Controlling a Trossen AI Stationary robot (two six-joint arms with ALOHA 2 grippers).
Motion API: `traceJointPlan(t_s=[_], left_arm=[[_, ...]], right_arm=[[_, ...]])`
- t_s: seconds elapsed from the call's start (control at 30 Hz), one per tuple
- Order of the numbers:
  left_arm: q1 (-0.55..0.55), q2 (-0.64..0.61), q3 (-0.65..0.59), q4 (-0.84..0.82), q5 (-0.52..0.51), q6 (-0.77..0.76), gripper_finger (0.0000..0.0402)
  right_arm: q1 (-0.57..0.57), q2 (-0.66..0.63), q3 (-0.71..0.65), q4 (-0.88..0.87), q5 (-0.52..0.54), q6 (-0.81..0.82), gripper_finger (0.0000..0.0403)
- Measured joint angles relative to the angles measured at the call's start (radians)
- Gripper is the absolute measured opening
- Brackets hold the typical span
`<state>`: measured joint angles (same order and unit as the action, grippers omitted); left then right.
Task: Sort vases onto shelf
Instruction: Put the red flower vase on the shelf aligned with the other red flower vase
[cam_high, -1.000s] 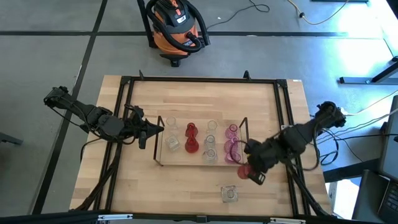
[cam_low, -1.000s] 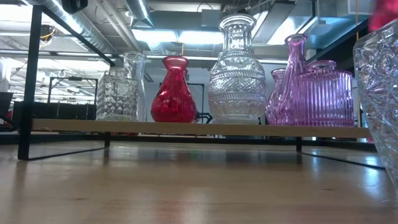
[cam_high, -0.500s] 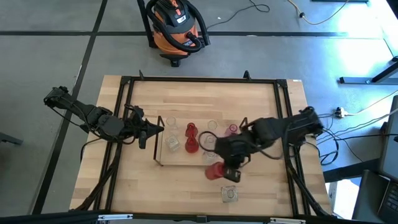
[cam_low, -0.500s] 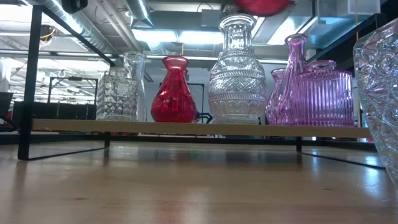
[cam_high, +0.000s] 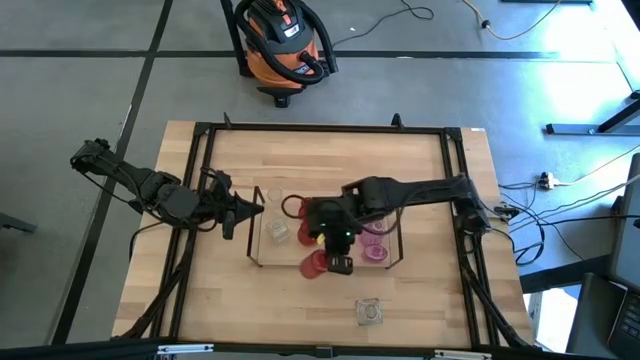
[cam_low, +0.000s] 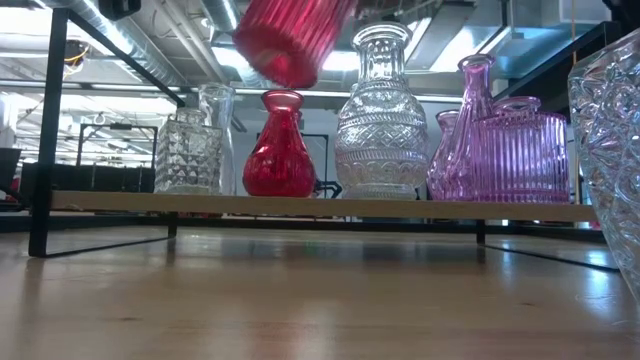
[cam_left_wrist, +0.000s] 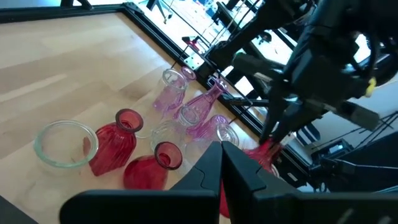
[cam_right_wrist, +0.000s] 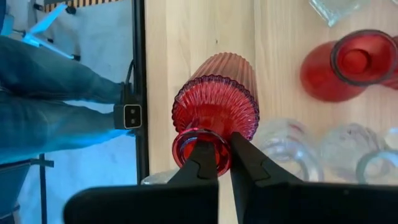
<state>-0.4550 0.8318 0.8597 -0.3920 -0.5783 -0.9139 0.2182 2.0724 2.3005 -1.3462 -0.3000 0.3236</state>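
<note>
My right gripper (cam_high: 332, 258) is shut on a red ribbed vase (cam_high: 315, 264), held in the air over the near edge of the shelf (cam_high: 288, 252), a wooden board on a dark wire rack. The low view shows the same vase (cam_low: 290, 35) high up and tilted. On the shelf stand clear vases (cam_low: 381, 110), a red vase (cam_low: 280, 150) and pink vases (cam_low: 520, 150). A clear jar (cam_high: 369, 312) stands on the table nearer than the shelf. My left gripper (cam_high: 256, 208) waits, shut, off the shelf's left end. My right gripper holds the red ribbed vase by the rim of its mouth (cam_right_wrist: 186, 142). One finger (cam_right_wrist: 202, 163) is inside the mouth and the other (cam_right_wrist: 245, 163) is outside the neck. The fingers slant down from the table's right. The vase is lifted clear and hangs tilted below them.
A large black frame (cam_high: 200, 200) edges the table. A big clear glass (cam_low: 610, 150) stands close to the low camera at the right. A person's legs (cam_right_wrist: 50, 93) show beyond the table edge in the right wrist view. An orange vacuum (cam_high: 283, 40) sits on the floor beyond the far edge.
My right gripper has carried the red ribbed vase from beyond the shelf's right end toward the table's left, along the shelf's near side. It is now over the shelf's near edge by the red vases. In the low view the vase has moved left and tilted.
</note>
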Motion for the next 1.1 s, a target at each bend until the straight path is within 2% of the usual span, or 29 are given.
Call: traceJointPlan(t_s=[0.5, 0.77, 1.1], left_arm=[[0.000, 0.000, 0.000, 0.000, 0.015, -0.003, 0.0000], [0.000, 0.000, 0.000, 0.000, 0.015, -0.003, 0.0000], [0.000, 0.000, 0.000, 0.000, 0.012, -0.001, 0.0000]], right_arm=[[-0.043, 0.109, 0.000, 0.066, -0.028, -0.120, 0.0000], [-0.049, 0.121, 0.000, 0.052, 0.062, -0.141, 0.0000], [-0.068, 0.121, 0.000, -0.012, 0.091, -0.174, 0.0000]])
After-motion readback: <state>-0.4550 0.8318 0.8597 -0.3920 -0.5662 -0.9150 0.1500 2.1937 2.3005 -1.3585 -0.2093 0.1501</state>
